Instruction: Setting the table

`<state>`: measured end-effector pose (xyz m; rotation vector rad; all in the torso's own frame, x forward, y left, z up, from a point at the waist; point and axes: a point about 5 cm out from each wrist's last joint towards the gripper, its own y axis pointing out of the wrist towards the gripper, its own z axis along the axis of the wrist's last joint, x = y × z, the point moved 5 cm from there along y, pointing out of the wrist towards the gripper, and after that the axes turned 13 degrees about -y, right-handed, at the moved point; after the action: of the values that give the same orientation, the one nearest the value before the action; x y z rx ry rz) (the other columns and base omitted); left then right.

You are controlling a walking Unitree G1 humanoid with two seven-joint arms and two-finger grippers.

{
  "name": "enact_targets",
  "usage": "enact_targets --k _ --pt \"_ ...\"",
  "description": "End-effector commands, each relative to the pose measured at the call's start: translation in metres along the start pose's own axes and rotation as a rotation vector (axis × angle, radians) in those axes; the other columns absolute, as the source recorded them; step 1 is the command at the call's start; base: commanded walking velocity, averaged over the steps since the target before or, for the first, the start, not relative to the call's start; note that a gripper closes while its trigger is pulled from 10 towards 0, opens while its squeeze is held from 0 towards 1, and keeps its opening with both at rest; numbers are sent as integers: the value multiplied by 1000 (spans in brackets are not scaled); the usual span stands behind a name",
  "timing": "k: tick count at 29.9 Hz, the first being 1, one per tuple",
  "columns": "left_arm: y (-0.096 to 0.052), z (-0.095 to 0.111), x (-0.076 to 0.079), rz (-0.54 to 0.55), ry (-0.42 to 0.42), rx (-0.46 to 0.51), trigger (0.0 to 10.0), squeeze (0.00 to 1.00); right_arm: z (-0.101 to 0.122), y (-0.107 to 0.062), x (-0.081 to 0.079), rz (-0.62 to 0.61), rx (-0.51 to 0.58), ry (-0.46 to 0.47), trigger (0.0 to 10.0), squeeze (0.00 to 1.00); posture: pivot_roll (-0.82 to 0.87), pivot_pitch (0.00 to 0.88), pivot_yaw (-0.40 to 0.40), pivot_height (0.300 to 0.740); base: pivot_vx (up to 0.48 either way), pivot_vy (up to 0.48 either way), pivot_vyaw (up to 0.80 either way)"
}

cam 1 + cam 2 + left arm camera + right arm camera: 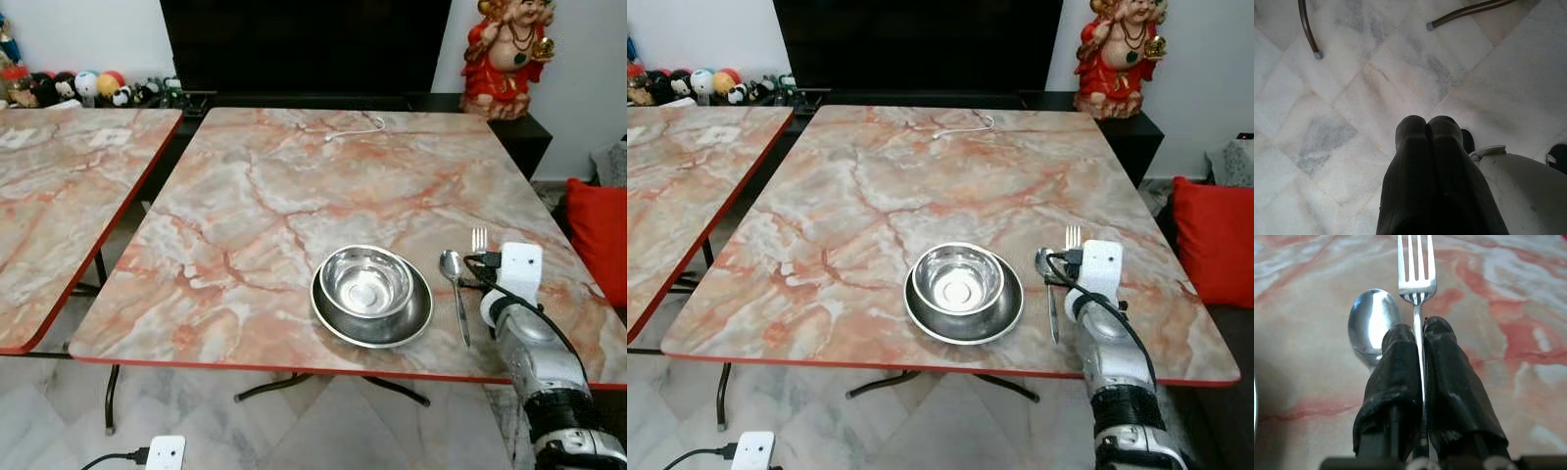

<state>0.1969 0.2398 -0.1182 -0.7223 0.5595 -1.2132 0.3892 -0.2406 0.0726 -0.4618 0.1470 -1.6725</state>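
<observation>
Two marble-patterned tables stand side by side, and the nearer one (294,186) carries the place setting close to its front edge. A steel bowl (366,280) sits inside a steel plate (372,323), and just to the right of them lies a spoon (454,277), its bowl pointing away from the robot. Just beside the spoon, on its right, is a fork (1417,269), tines pointing toward the far side of the table.

The right gripper (1419,335) is clamped on the fork's handle, both black fingers (1396,367) pressed against the thin metal stem with the tines sticking out ahead of them. I cannot tell whether the fork rests on the tabletop or is lifted just off it. The silver right arm (534,352) reaches over the table's front right corner.

The left gripper (1426,128) hangs low beside the robot with its fingers pressed together and nothing between them, over a pale marble floor (1352,98) near the table's dark legs (1308,29).

A thin white cable (355,129) lies at the table's far edge. Beyond it stands a red figurine (507,54), and a red cushion (598,235) sits off to the right.
</observation>
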Motion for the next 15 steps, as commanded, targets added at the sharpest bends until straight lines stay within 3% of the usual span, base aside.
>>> enact_targets --k 1,4,15 --pt "0 -2 -1 2 -1 -13 10000 0 4 2 3 -7 0 1 10000 0 -31 0 7 740 0 0 0" --pt "0 -1 -3 7 -4 -9 10000 0 6 4 13 -35 -10 1 10000 0 -29 0 9 740 0 0 0" --pt "0 -2 -6 7 6 -15 10000 0 -10 3 21 -3 -44 -22 10000 0 -31 0 20 740 0 0 0"
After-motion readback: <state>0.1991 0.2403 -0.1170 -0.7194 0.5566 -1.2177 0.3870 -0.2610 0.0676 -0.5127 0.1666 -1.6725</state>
